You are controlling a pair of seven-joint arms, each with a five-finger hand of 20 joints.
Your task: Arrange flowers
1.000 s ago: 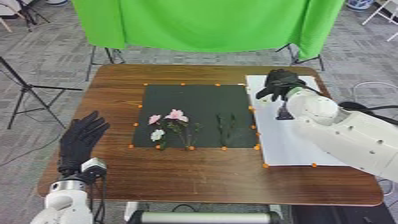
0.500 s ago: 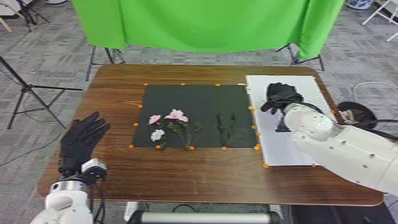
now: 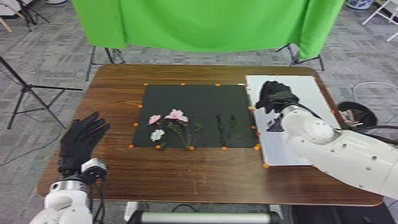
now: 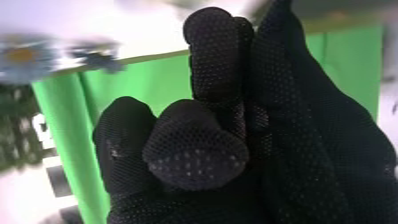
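At the table's left side, the left hand point(image 3: 82, 135) is over the brown wooden table point(image 3: 200, 172), its palm and fingers pointing toward the far side. Its fingers are straight and a little spread, with nothing between them.

To the right of this hand, in the middle of the table, is a dark mat point(image 3: 187, 95) with small orange markers along its edges. On the near left part of the mat are a small pink flower point(image 3: 154, 119), a white flower point(image 3: 157, 134) just nearer than it, and a larger pink flower point(image 3: 176, 115) to their right. Stems and green leaves stretch from these toward the near edge. Farther right on the mat, two green sprigs point(image 3: 233, 127) lie side by side, roughly in line with the mat's sides.

A white sheet point(image 3: 289, 155) is beside the mat on the right. The right hand point(image 3: 277, 95) is above its far left part, with its arm coming in from the near right. Whether it pinches anything cannot be told. In the right wrist view, blurred pale blue flowers point(image 4: 19, 54) are beside this hand; whether they touch it is unclear. To the right of the table is a dark round bin point(image 3: 357, 114) with things in it.
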